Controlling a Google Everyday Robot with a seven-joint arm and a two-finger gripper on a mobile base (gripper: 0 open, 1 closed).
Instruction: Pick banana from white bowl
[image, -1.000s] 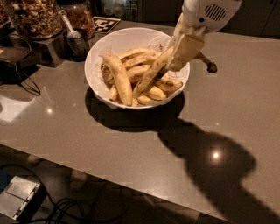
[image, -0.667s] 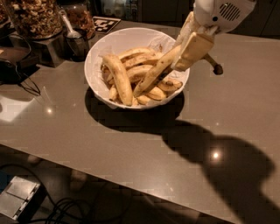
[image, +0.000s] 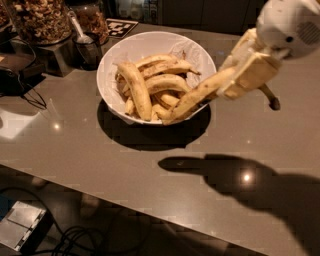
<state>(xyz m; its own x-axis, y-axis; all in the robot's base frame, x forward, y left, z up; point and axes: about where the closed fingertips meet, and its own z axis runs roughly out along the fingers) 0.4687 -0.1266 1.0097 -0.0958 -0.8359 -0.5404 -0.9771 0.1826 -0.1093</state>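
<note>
The hand (image: 246, 75) is at the upper right of the frame, above the tabletop (image: 100, 170). Its fingers are closed around the upper part of the banana (image: 197, 96). The banana slants down to the left. Its lower tip is over the front rim of the white bowl (image: 145, 44), and its dark-tipped stem projects to the right of the hand. Other bananas (image: 137, 90) lie in the bowl. A dark cup (image: 89, 47) stands just beside the bowl, at upper left.
</note>
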